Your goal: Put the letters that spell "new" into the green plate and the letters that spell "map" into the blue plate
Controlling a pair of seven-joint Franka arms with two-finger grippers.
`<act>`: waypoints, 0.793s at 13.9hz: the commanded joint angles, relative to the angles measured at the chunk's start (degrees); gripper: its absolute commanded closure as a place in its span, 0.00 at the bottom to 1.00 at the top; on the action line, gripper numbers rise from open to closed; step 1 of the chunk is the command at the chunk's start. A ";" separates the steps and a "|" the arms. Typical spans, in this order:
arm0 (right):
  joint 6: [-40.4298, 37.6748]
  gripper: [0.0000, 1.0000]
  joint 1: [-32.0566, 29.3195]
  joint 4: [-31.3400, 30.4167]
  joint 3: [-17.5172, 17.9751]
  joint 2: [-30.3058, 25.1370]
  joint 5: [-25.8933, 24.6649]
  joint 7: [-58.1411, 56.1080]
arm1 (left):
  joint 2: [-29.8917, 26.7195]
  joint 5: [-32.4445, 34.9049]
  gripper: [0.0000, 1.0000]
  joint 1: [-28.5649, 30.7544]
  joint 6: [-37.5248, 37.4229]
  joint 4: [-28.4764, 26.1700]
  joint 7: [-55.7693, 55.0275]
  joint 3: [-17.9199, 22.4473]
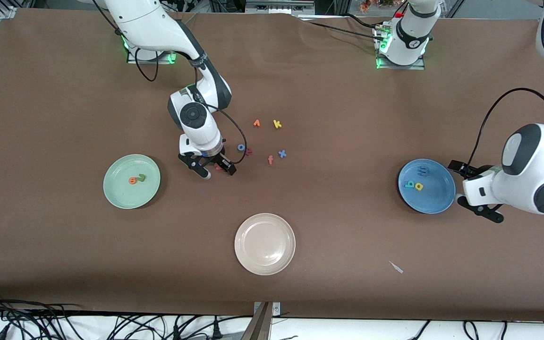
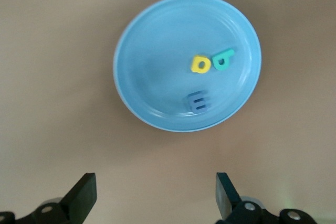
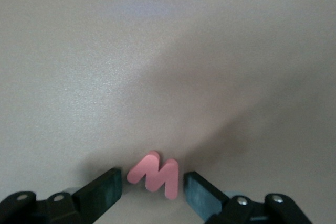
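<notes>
Surface: brown table (image 1: 338,222), matte covering, running the full width of the front view; cables along its camera-side edge. A small pale scrap (image 1: 396,267) lies near the beige plate (image 1: 265,243), toward the left arm's end.

Green plate (image 1: 131,181): toward the right arm's end. Contains the orange e (image 1: 133,180) and the green n (image 1: 141,177), touching or nearly so.

Blue plate (image 1: 426,186): toward the left arm's end. Contains the blue m (image 2: 198,101), the yellow a (image 2: 200,64) and the teal p (image 2: 224,60); the a and p sit just beside each other, the m apart from them.

Beige plate: between the two coloured plates, nearest the front camera.

Loose letters, mid-table: orange letter (image 1: 256,123), yellow k (image 1: 277,124), blue o (image 1: 241,147), dark red letter (image 1: 249,151) just beside the o, salmon f (image 1: 270,160), blue x (image 1: 282,153).

Pink-red w (image 3: 154,173): flat on the table, beside the loose letters on the green plate's side.

Right gripper (image 1: 217,169): arm bent downward, wrist near vertical, low at the table. Fingers (image 3: 102,194) straddle the w, one on each side, close to its edges with a slight gap showing; partly parted, not clamped.

Left gripper (image 2: 155,195): arm reaches in from the table's end, wrist angled over the surface just beside the blue plate. Fingers (image 2: 83,195) spread wide, holding nothing.
</notes>
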 commanded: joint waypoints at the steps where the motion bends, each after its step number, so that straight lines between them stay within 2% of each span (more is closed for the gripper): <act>1: -0.18 0.37 0.79 1.23 -1.08 1.48 -0.66 0.38 | -9.88 -6.19 0.00 -7.80 3.38 -3.72 -4.59 11.07; 3: -0.18 0.37 0.70 1.23 -1.17 1.48 -1.62 0.29 | -16.82 -14.35 0.00 -13.36 8.38 -9.69 -5.03 20.49; 5: -0.18 0.37 0.70 1.23 -2.22 1.48 -2.33 0.20 | -22.10 -23.05 0.00 -17.75 10.34 -12.78 -9.14 28.67; 6: -0.18 0.37 0.70 1.23 -2.22 1.48 -2.42 0.29 | -25.26 -24.13 0.00 -19.86 10.17 -13.49 -9.25 30.54; 9: -0.18 0.37 0.79 1.23 -2.14 1.48 -2.42 0.38 | -32.65 -24.58 0.00 -21.81 9.82 -13.32 -9.52 30.55; 11: -0.18 0.38 1.23 1.23 -2.14 1.48 -2.33 0.99 | -34.08 -24.67 0.00 -22.87 9.47 -12.53 -9.43 30.55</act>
